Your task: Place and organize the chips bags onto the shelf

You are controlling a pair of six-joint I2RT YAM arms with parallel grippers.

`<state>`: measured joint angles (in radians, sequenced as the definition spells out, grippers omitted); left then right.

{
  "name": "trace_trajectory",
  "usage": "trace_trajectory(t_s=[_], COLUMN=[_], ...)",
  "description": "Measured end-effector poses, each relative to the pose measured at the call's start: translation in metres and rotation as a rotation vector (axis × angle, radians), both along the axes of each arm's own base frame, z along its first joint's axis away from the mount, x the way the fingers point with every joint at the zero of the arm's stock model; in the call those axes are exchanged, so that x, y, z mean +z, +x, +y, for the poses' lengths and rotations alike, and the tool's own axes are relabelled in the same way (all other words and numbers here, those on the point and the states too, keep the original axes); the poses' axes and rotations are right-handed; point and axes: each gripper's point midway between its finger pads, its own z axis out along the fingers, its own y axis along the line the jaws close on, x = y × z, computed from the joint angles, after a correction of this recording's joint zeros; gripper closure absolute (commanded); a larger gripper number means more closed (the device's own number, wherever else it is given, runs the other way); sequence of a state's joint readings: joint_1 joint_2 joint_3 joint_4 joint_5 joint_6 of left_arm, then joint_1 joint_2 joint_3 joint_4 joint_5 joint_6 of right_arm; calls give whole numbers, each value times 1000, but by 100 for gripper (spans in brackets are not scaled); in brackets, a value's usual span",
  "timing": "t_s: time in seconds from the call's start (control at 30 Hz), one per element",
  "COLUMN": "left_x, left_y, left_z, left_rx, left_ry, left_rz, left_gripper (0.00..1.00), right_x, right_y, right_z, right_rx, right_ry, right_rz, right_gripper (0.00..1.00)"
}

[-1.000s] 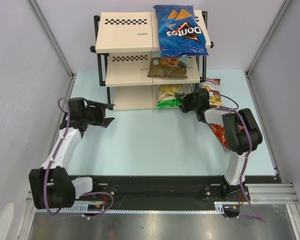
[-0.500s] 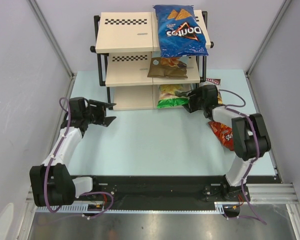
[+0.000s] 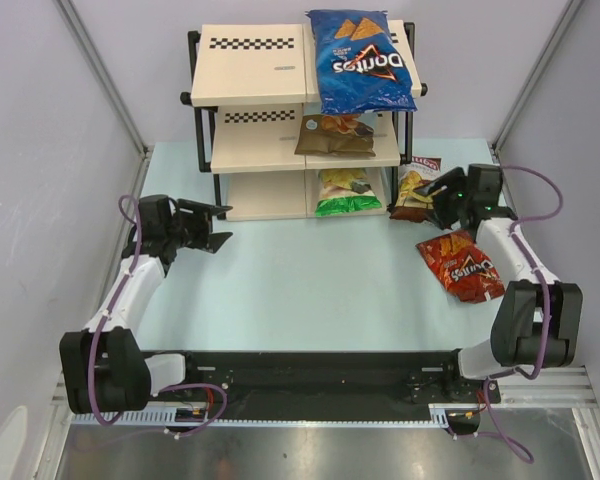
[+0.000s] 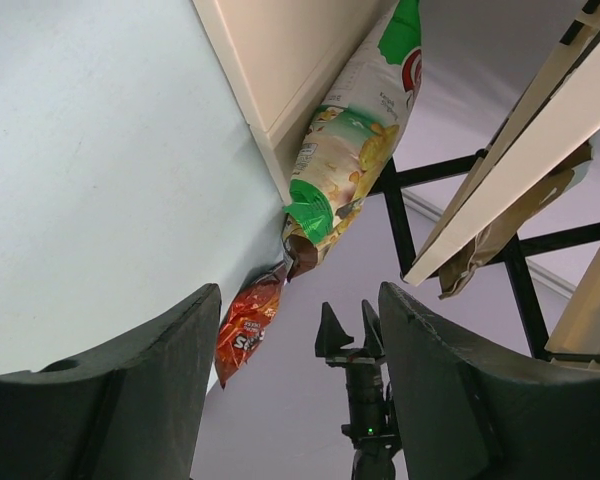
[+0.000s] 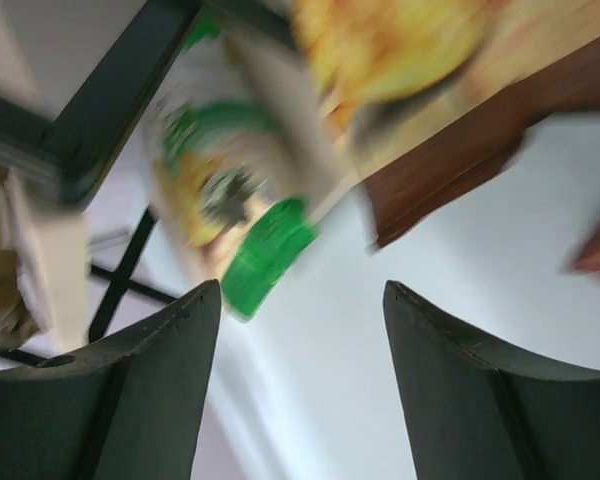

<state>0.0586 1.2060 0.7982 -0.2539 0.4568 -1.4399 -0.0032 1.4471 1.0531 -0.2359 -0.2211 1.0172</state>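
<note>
Two bags lie off the shelf (image 3: 250,65): brown bag (image 3: 413,192) at nine o'clock of your right gripper (image 5: 300,290), red bag (image 3: 464,266) at five. Its fingers are spread and empty, as are your left gripper's (image 4: 298,290); pinch the brown bag's edge squarely.

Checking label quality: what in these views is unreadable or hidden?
- Right wrist: motion blur smears the green-white bag and brown bag; print unreadable.
- Top external: middle-shelf bag, upper part hidden under the top board.
- Left wrist: red Doritos bag, lettering too small.
</note>
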Motion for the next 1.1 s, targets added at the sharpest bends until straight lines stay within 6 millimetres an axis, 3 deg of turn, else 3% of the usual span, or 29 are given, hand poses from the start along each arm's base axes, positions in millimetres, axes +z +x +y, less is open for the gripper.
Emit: trace_trajectory(t_s=[0.07, 0.23, 0.33, 0.5, 0.6, 0.7, 0.97, 1.0, 1.1], left_x=[1, -1, -2, -3, -2, -1, 4, 4, 3], left_y=[0, -5, -8, -12, -13, -14, -15, -16, -16], left_z=[0, 0, 0, -1, -1, -1, -1, -1, -1], left_rx=[0, 0, 0, 0, 1, 1, 1, 1, 1], left_ry=[0, 0, 0, -1, 0, 1, 2, 2, 2], left_rz=[-4, -7, -7, -10, -13, -20, -35, -34, -32], left_gripper=[31, 31, 31, 31, 31, 31, 31, 31, 31], right_x=[-8, -33, -38, -54, -87, -102, -121, -123, -127], right_y=[1, 3, 6, 21, 26, 28, 42, 43, 45], right_z=[-30, -131, -149, -141, -127, -114, -97, -97, -94], right_rx=[-33, -195, -211, -140, -80, -35, 36, 39, 52], right_ry=[-40, -91, -152, -155, -126, -111, -40, -33, -19], right_rz=[16, 50, 40, 17, 72, 91, 55, 55, 49], right_gripper=[27, 25, 24, 23, 23, 23, 25, 28, 58])
